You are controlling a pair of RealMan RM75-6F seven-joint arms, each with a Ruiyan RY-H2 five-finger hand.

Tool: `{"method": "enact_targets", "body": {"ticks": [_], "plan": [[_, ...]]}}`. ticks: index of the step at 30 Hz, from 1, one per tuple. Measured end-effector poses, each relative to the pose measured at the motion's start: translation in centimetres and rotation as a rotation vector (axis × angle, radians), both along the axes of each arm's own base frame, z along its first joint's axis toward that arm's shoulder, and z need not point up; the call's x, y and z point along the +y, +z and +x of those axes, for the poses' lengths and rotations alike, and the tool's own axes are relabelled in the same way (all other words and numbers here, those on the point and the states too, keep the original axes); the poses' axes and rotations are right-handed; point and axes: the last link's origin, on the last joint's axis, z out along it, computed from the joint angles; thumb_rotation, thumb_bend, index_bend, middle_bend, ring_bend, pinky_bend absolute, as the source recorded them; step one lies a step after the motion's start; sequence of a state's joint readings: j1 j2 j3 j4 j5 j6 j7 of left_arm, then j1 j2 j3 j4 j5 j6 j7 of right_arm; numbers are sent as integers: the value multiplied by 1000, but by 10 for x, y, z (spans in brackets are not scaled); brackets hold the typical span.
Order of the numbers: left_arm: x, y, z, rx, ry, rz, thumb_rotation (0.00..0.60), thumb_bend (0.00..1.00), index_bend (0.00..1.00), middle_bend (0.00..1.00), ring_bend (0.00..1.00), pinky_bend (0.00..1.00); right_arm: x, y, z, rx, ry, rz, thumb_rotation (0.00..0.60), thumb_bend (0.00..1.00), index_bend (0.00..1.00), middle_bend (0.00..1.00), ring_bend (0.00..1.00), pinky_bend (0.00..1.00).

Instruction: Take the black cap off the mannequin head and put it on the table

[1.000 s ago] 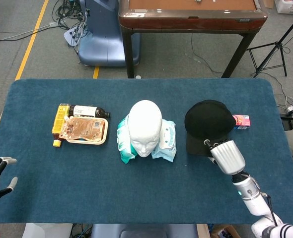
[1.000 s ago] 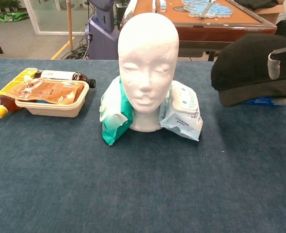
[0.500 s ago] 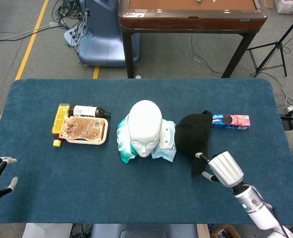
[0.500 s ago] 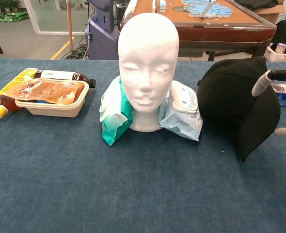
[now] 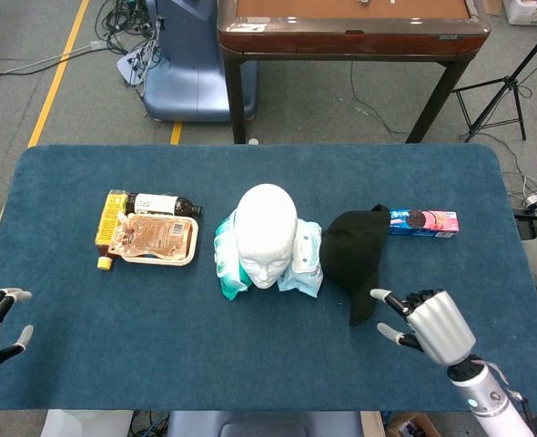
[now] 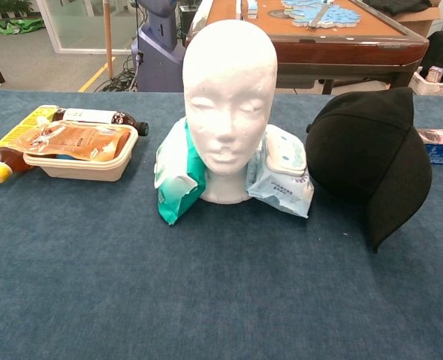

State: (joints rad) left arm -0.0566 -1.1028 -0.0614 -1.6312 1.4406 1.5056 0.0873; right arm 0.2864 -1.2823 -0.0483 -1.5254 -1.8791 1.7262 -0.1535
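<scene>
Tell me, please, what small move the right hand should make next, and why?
Probably just draw the right hand back toward the table's near edge. The black cap already sits on the table beside the bare mannequin head, and the hand is open and clear of it, so nothing seems left to do.

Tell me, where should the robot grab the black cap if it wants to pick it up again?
Probably the brim: on the black cap it sticks out toward the robot, thin and flat enough to pinch. The right hand, open just beside it, could come in from the right.
</scene>
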Motion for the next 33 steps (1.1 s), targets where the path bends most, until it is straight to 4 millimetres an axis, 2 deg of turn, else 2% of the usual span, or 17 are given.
{"method": "enact_targets", "body": {"ticks": [3, 4, 7, 11, 14, 21, 25, 33], "plan": [[0, -1, 0, 2, -3, -3, 600, 295, 321, 292, 280, 585, 5, 12, -5, -1, -13, -116, 600, 0, 588, 850, 777, 989], [0, -1, 1, 3, -4, -4, 600, 295, 321, 292, 280, 585, 7, 15, -9, 15, -29, -157, 600, 0, 601, 792, 730, 951], [0, -2, 1, 5, -11, -9, 600, 294, 323, 292, 280, 585, 8, 18, -20, 73, -92, -242, 600, 0, 603, 646, 590, 778], [0, -3, 3, 5, -28, -12, 600, 295, 335, 292, 280, 581, 7, 21, -34, 130, -192, -316, 600, 0, 604, 501, 418, 552], [0, -4, 4, 5, -52, -13, 600, 294, 345, 292, 272, 553, 7, 24, -46, 132, -284, -332, 600, 0, 603, 452, 354, 467], [-1, -7, 6, 26, -113, -17, 600, 295, 361, 290, 239, 425, 7, 29, -74, 104, -494, -335, 600, 0, 603, 429, 317, 424], [-1, -9, 5, 23, -118, -23, 600, 295, 362, 290, 239, 419, 7, 36, -83, 71, -570, -327, 600, 0, 601, 428, 313, 424], [3, -9, 4, 9, -102, -34, 600, 294, 363, 290, 239, 419, 6, 50, -88, 19, -589, -319, 600, 0, 599, 428, 313, 424]]}}
